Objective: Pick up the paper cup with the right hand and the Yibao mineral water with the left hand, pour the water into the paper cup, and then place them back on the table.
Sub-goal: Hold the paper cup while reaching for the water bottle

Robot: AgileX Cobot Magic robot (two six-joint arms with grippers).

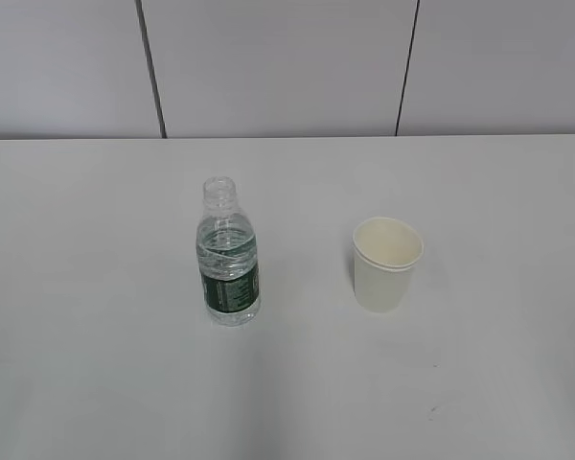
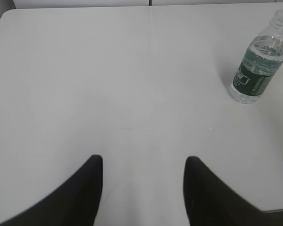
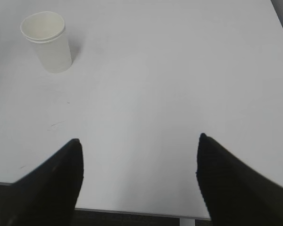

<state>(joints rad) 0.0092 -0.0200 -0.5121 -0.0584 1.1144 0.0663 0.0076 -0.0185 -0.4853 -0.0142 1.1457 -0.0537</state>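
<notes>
The white worktop [image 1: 96, 383] is seen bearing two things, set well apart. The bottle [image 1: 229, 255] is stood upright left of centre — capless, partly filled. The cup [image 1: 386, 263] is stood upright to its right. The left claw [image 2: 144, 162] is held part open over bare worktop, nothing gripped; the right claw [image 3: 139, 141] is spread wide — empty.

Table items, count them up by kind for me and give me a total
Water bottles: 1, the Yibao mineral water
Paper cups: 1, the paper cup
Total: 2, both upright on the table
</notes>
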